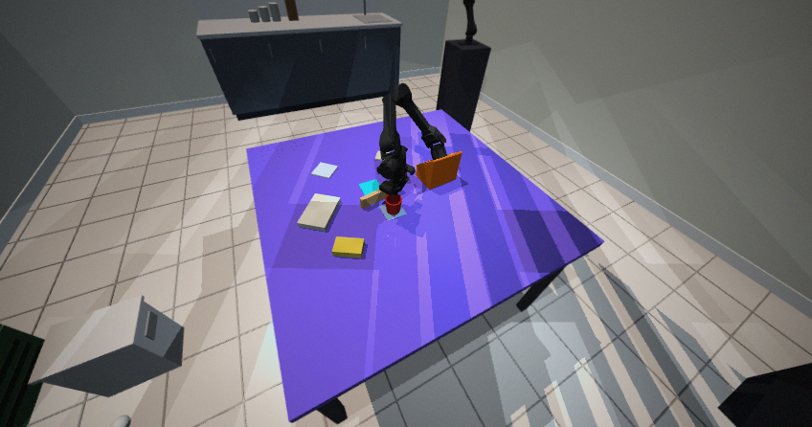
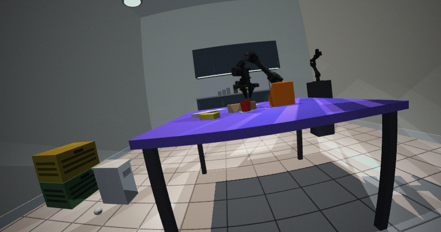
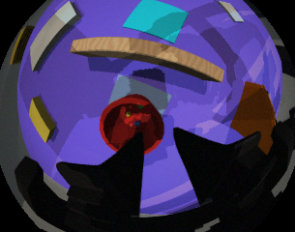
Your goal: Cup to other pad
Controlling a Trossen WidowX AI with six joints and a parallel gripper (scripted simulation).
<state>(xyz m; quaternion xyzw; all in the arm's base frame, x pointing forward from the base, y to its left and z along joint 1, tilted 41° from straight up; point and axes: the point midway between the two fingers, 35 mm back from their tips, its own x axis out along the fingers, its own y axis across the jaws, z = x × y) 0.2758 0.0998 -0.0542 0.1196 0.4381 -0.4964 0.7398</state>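
The red cup (image 1: 393, 205) (image 2: 245, 105) (image 3: 114, 132) stands upright on a pale blue-grey pad (image 1: 398, 215) (image 3: 123, 86). Small coloured marbles (image 3: 137, 116) lie inside it. A cyan pad (image 1: 367, 185) (image 3: 154, 19) lies beyond a long wooden block (image 1: 370, 199) (image 2: 234, 108) (image 3: 147, 50), which stands between the two pads. My gripper (image 1: 393, 192) (image 2: 247, 98) (image 3: 158, 133) is partly open and empty, pointing down just above cup height. In the wrist view the cup is left of the finger gap, and the left fingertip overlaps its near rim. Contact cannot be told.
An orange wedge-shaped block (image 1: 441, 170) (image 2: 282, 94) (image 3: 253, 113) stands right of the cup. A cream box (image 1: 320, 211) (image 3: 49, 36) and a yellow block (image 1: 348, 246) (image 2: 209, 115) (image 3: 40, 118) lie to the left. A thin pale tile (image 1: 325, 169) lies farther back on the purple table (image 1: 456, 263).
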